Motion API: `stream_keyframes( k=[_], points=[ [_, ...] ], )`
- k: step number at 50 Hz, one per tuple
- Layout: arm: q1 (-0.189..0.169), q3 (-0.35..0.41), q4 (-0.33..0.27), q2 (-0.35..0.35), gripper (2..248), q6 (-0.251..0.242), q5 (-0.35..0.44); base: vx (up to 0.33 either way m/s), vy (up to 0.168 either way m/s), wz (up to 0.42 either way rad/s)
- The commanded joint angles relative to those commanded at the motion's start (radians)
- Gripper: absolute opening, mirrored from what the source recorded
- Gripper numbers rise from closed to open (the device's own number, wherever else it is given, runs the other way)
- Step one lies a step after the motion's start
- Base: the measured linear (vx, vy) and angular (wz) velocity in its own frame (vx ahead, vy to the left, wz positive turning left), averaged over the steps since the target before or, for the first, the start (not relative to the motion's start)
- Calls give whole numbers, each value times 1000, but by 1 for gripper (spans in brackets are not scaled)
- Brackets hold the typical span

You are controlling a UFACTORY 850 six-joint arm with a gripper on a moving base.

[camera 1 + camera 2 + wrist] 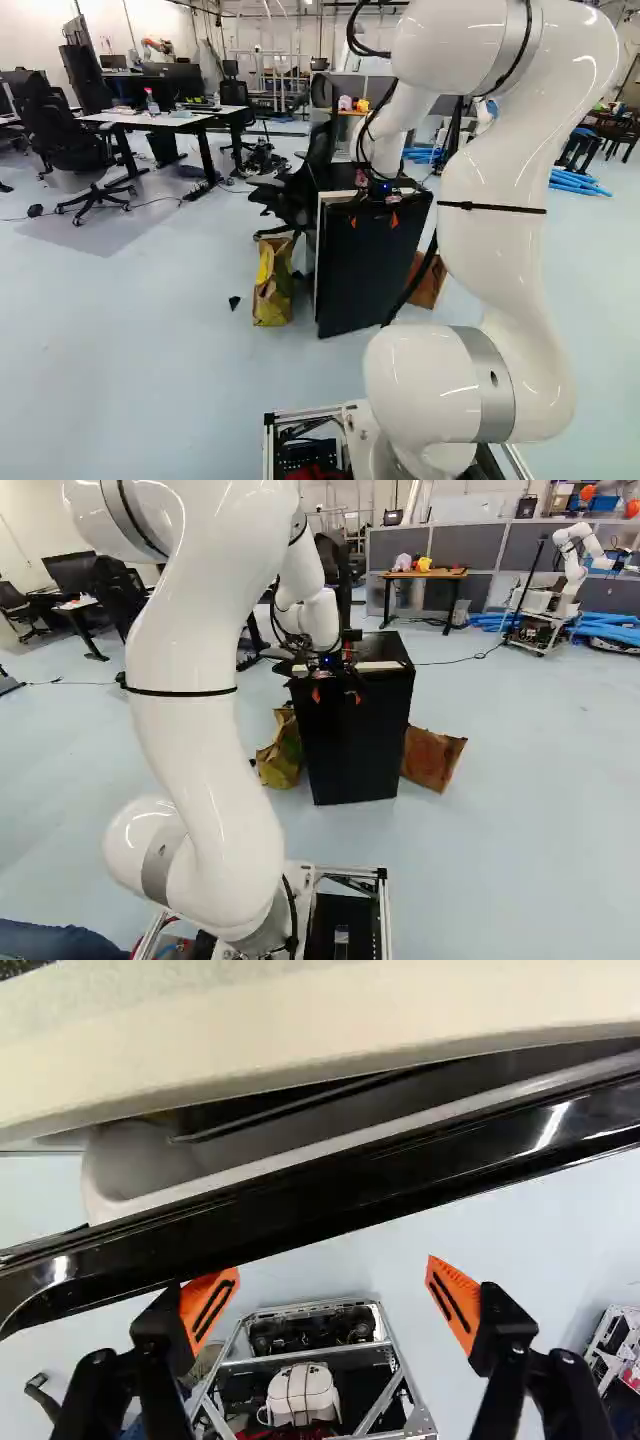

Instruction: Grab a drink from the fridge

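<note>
Pale floor [130, 350] | fridge door [330, 1195] ajar | ahead of wide-apart fingers [394, 220]

Bright indoor light, fairly even, apparently from above. Floor [130, 350] pale, with a soft sheen. Hard white glare streaks along the curves of the arm [490, 160]. Fridge [350, 745] front near black in both base views, little detail held. Wrist view: sharp glints on the fridge's glossy black edge, deep shadow in the gap beside it. Both base views: wide-lens stretch, the fridge's side edges drawing in toward its bottom corners.
</note>
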Motion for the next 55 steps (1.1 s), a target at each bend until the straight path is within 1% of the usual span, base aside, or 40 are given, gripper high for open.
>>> stream_keyframes(
  k=[55],
  points=[
    [0,0,0,0,247,0,77,0,0,0]
  ],
)
